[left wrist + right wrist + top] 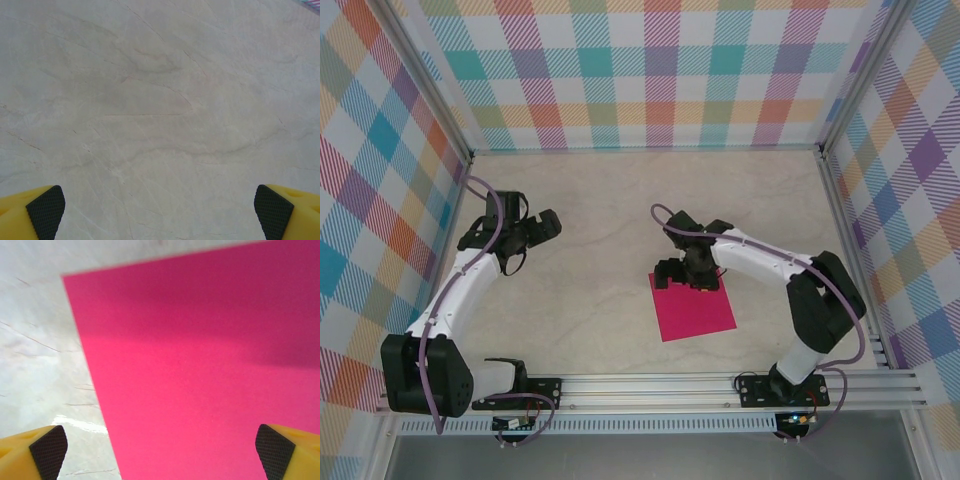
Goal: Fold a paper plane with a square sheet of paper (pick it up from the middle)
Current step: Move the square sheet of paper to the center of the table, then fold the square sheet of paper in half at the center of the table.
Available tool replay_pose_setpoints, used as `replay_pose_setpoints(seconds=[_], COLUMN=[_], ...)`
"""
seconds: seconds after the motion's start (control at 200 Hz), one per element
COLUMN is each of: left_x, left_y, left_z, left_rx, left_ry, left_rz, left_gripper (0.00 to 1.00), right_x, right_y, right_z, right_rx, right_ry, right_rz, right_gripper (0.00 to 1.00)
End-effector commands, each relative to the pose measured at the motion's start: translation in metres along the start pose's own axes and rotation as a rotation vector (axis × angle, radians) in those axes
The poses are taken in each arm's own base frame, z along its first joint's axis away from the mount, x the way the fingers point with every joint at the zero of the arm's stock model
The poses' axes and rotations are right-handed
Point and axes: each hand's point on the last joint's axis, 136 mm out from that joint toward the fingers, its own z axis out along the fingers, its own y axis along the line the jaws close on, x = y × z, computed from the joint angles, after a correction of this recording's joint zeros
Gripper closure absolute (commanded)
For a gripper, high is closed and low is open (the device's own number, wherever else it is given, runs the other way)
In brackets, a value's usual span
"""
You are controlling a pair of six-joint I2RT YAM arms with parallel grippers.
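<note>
The square sheet of paper (695, 310) is magenta-pink, the table (600, 220) beige, seemingly marble-veined, the walls (660, 70) pastel plaid.

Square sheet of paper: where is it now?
In the top external view, the square sheet of paper lies flat on the table, right of centre, its far edge under the right end effector.

Brightly, evenly lit from above, with soft shadows on the pale marbled tabletop (600, 200), a darker shade band across the far right of the flat magenta-pink square paper sheet (200, 380), one white glare streak near-left.
</note>
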Motion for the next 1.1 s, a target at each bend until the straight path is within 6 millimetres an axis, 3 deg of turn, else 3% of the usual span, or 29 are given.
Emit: replay_pose_setpoints(seconds=[0.0, 0.08, 0.645, 1.095], left_x=[-0.002, -0.003, 0.0, 0.003], left_y=[0.002, 0.001, 0.004, 0.005], left_z=[-0.002, -0.002, 0.002, 0.005], left_rx=[-0.006, -0.006, -0.023, -0.027], left_ry=[0.001, 0.006, 0.027, 0.045], left_rz=[-0.015, -0.016, -0.01, -0.011], left_gripper=[0.0, 0.0, 0.0, 0.0], right_x=[0.003, 0.007, 0.007, 0.038], right_y=[-0.025, -0.032, -0.028, -0.051], right_z=[-0.006, 0.001, 0.05, 0.087], right_rx=[0.139, 0.188, 0.191, 0.242], right_ry=[0.003, 0.048, 0.134, 0.245], right_rz=[-0.017, -0.026, 0.027, 0.044], right_gripper=[0.0, 0.0, 0.0, 0.05])
